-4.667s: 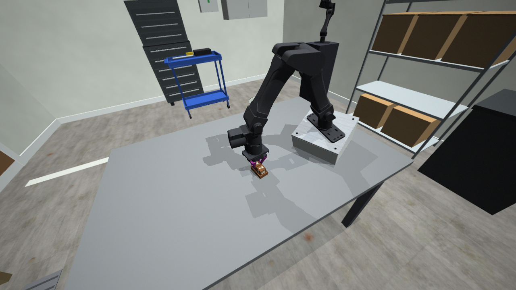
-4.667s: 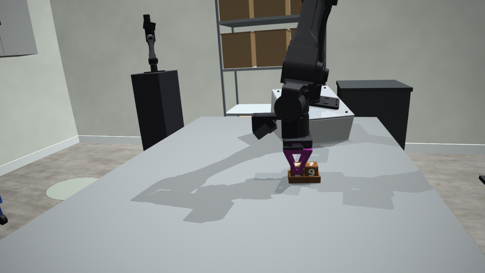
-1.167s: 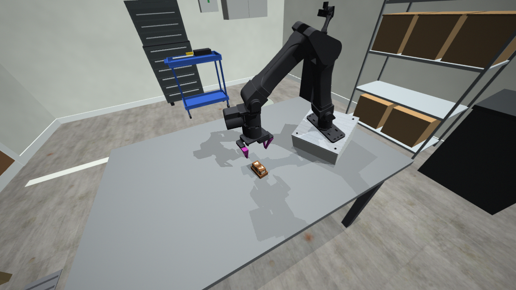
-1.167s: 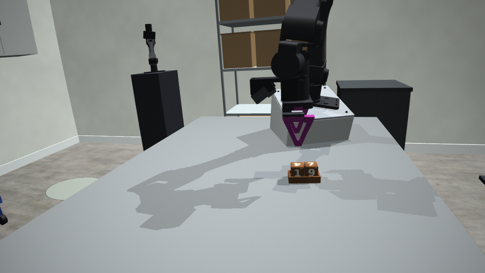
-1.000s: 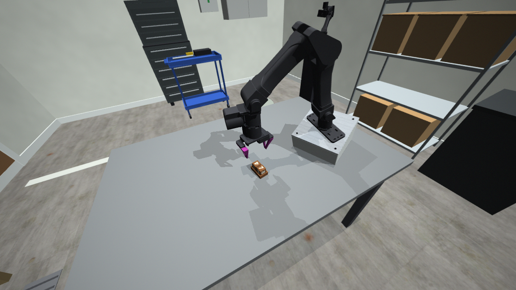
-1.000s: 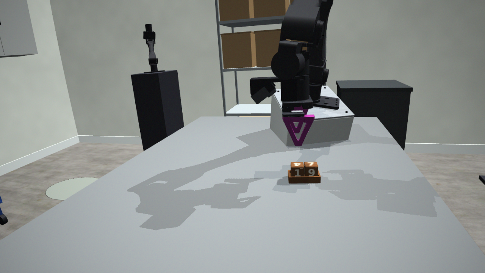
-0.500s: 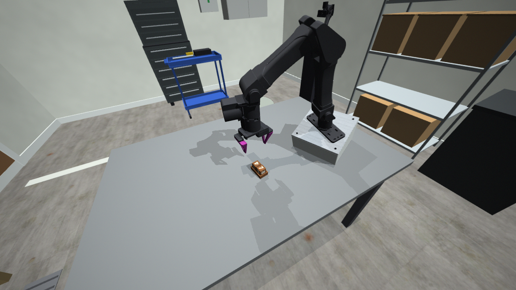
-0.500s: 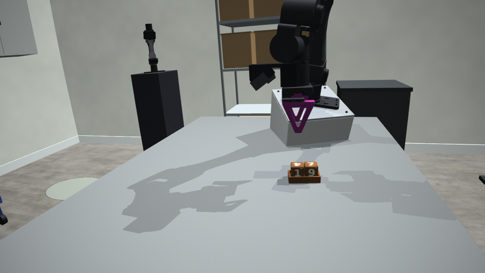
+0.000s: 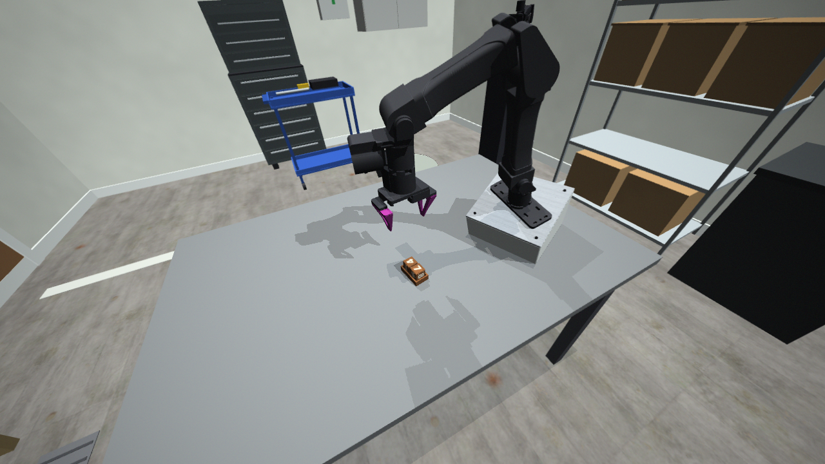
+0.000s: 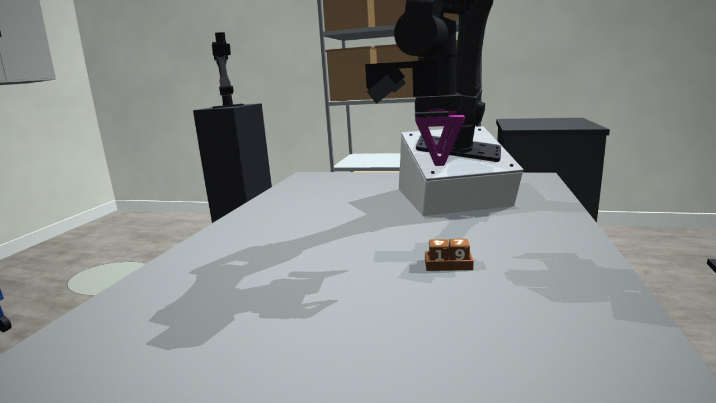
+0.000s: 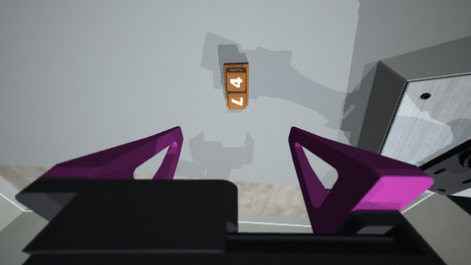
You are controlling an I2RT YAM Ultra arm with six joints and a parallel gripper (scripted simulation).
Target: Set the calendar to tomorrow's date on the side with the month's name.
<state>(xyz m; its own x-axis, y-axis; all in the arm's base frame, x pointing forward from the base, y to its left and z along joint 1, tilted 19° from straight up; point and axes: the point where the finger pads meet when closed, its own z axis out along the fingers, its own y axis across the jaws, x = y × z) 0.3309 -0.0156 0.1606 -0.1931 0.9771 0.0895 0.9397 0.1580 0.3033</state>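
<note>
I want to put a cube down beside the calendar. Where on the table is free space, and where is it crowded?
Free: the wide stretch left of the tray and the near end of the table. Crowded: behind the tray, toward the arm's base, where the open gripper hangs.

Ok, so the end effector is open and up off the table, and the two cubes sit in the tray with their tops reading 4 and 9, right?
Not quite: the cube tops read 4 and 7, as the wrist view shows. The rest holds: the end effector is open, holding nothing, above the table, and both cubes sit in the tray.
</note>
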